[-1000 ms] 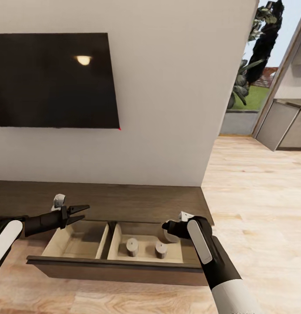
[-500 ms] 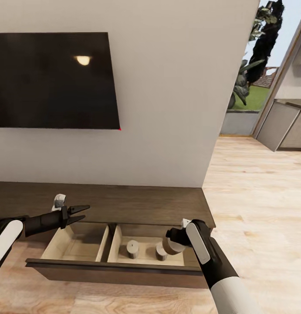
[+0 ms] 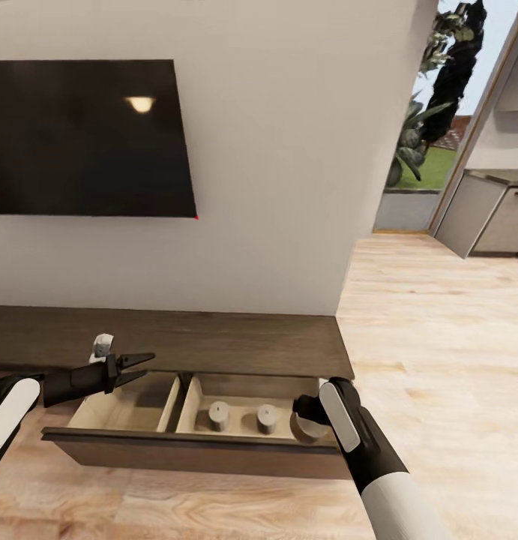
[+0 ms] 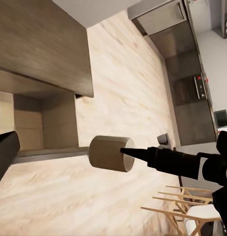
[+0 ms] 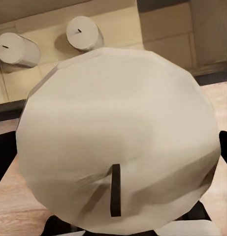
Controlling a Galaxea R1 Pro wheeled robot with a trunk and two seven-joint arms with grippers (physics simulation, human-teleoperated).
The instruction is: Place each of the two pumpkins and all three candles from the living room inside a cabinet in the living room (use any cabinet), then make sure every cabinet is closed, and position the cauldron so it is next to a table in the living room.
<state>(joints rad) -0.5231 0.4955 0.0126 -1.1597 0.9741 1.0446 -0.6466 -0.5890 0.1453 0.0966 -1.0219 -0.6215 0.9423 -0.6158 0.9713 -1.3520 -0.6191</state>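
The long dark-brown cabinet (image 3: 214,341) stands against the wall with one drawer (image 3: 176,451) pulled out. Two grey candles (image 3: 219,415) (image 3: 267,418) stand upright in its right pale compartment; the left compartment holds nothing. My right gripper (image 3: 308,420) is shut on a third candle (image 3: 303,433), low over the drawer's front right corner. The right wrist view shows that candle's (image 5: 118,142) top and wick up close, with the other two candles (image 5: 15,49) (image 5: 83,33) beyond. My left gripper (image 3: 148,364) hangs open over the drawer's left end, holding nothing. Pumpkins, cauldron and table are out of view.
A dark TV screen (image 3: 86,139) hangs on the beige wall above the cabinet. Right of the wall's end, light plank floor (image 3: 438,337) runs toward grey kitchen cabinets (image 3: 483,217) and a glass door. Pale wooden chairs (image 4: 187,216) stand behind me.
My right gripper has come down and toward the drawer's front right corner with the candle. The head camera has shifted a little. The left arm has stayed put.
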